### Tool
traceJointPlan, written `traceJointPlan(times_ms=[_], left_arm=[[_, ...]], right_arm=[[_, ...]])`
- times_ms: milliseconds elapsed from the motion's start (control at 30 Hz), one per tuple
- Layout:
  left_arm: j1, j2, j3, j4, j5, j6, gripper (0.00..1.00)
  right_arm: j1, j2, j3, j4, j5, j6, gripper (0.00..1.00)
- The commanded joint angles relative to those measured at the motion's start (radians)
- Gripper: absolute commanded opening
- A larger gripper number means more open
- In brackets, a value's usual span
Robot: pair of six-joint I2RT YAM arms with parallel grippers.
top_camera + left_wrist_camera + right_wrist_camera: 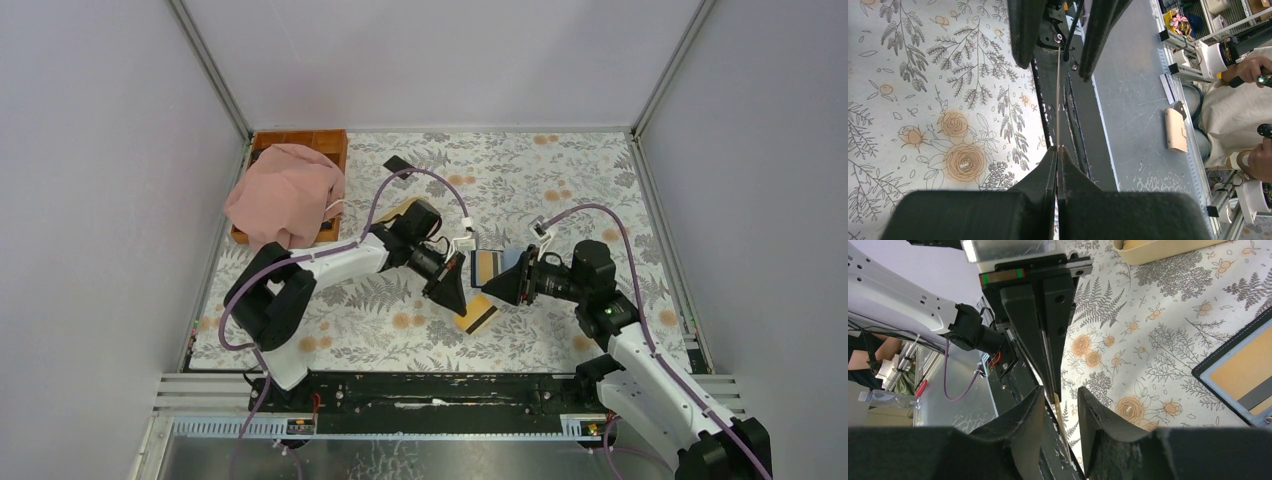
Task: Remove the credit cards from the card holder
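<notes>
My left gripper (455,285) (1058,150) is shut on a thin card (487,265) and holds it above the table. The card shows only as an edge-on line (1058,100) in the left wrist view. My right gripper (505,285) (1060,395) faces it, open, one finger on each side of the card's edge (1057,402), with a gap on both sides. The card holder (478,315) (1243,375) lies open on the cloth below, black-rimmed and blue-grey inside, with an orange card with a dark stripe in it. A small black card (397,163) lies at the back.
A pink cloth (285,195) is heaped on a wooden tray (300,140) at the back left. A beige dish (405,212) (1158,247) sits behind the left arm. The black base rail (450,390) runs along the near edge.
</notes>
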Motion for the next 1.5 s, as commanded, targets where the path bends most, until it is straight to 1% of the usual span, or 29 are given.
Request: traceJointPlan(times_ms=[0, 133, 267, 300, 467, 500, 533, 567, 600, 667, 733, 767, 800, 833, 867, 900, 933, 967, 1000, 1033, 1067, 1167, 1200, 1267, 1367, 1467], left_arm=[[0.020, -0.017, 0.043, -0.027, 0.020, 0.030, 0.00], [0.023, 0.012, 0.072, -0.028, 0.028, 0.030, 0.00], [0.028, 0.004, 0.075, -0.018, 0.033, 0.029, 0.00], [0.028, -0.001, 0.068, 0.003, 0.027, 0.014, 0.00], [0.040, -0.017, 0.034, 0.071, 0.011, -0.043, 0.00], [0.042, -0.018, 0.031, 0.075, 0.010, -0.046, 0.00], [0.043, -0.021, 0.028, 0.079, 0.003, -0.051, 0.00], [0.044, -0.025, 0.023, 0.087, -0.011, -0.058, 0.02], [0.044, -0.034, 0.013, 0.101, -0.039, -0.071, 0.08], [0.046, -0.063, -0.016, 0.156, -0.121, -0.129, 0.16], [0.074, -0.101, -0.054, 0.231, -0.240, -0.223, 0.18], [0.101, -0.120, -0.072, 0.264, -0.301, -0.275, 0.18], [0.137, -0.147, -0.099, 0.312, -0.332, -0.336, 0.22], [0.175, -0.161, -0.129, 0.368, -0.362, -0.405, 0.22], [0.220, -0.184, -0.170, 0.438, -0.405, -0.478, 0.30], [0.254, -0.218, -0.212, 0.499, -0.460, -0.529, 0.40], [0.276, -0.248, -0.262, 0.534, -0.544, -0.562, 0.53], [0.283, -0.277, -0.286, 0.544, -0.644, -0.578, 0.69], [0.283, -0.305, -0.307, 0.538, -0.739, -0.588, 0.81], [0.281, -0.332, -0.327, 0.544, -0.814, -0.606, 0.85], [0.279, -0.360, -0.356, 0.560, -0.876, -0.627, 0.86], [0.264, -0.470, -0.447, 0.589, -1.057, -0.672, 0.86], [0.259, -0.516, -0.478, 0.598, -1.103, -0.677, 0.86], [0.257, -0.608, -0.545, 0.613, -1.183, -0.702, 0.85], [0.256, -0.732, -0.629, 0.630, -1.240, -0.746, 0.81], [0.258, -0.831, -0.684, 0.641, -1.222, -0.765, 0.80]], right_arm=[[0.024, 0.007, 0.048, 0.002, 0.014, -0.031, 0.38], [0.036, 0.026, 0.044, -0.007, 0.035, -0.041, 0.38], [0.041, 0.031, 0.045, -0.020, 0.058, -0.051, 0.37], [0.043, 0.033, 0.047, -0.022, 0.058, -0.052, 0.34], [0.045, 0.031, 0.051, -0.029, 0.074, -0.056, 0.05], [0.046, 0.028, 0.052, -0.033, 0.082, -0.058, 0.01], [0.045, 0.024, 0.054, -0.038, 0.091, -0.062, 0.00], [0.046, 0.021, 0.055, -0.040, 0.100, -0.062, 0.00], [0.045, 0.018, 0.057, -0.043, 0.109, -0.062, 0.00], [0.046, 0.017, 0.066, -0.053, 0.126, -0.065, 0.00], [0.046, 0.016, 0.080, -0.066, 0.154, -0.072, 0.00], [0.046, 0.016, 0.086, -0.070, 0.179, -0.071, 0.00], [0.045, 0.016, 0.093, -0.075, 0.209, -0.070, 0.00], [0.044, 0.022, 0.099, -0.081, 0.246, -0.068, 0.00], [0.045, 0.037, 0.109, -0.086, 0.291, -0.063, 0.00], [0.044, 0.061, 0.119, -0.097, 0.332, -0.058, 0.00], [0.044, 0.095, 0.134, -0.105, 0.368, -0.052, 0.00], [0.044, 0.143, 0.148, -0.102, 0.390, -0.046, 0.00], [0.045, 0.192, 0.164, -0.087, 0.397, -0.034, 0.00], [0.044, 0.253, 0.188, -0.067, 0.392, -0.015, 0.00], [0.044, 0.332, 0.208, -0.036, 0.376, 0.006, 0.00], [0.045, 0.495, 0.270, 0.108, 0.293, 0.096, 0.00], [0.045, 0.542, 0.304, 0.141, 0.256, 0.114, 0.00], [0.044, 0.637, 0.382, 0.173, 0.238, 0.134, 0.00], [0.045, 0.773, 0.521, 0.180, 0.232, 0.139, 0.00], [0.047, 0.917, 0.649, 0.221, 0.192, 0.178, 0.00]])
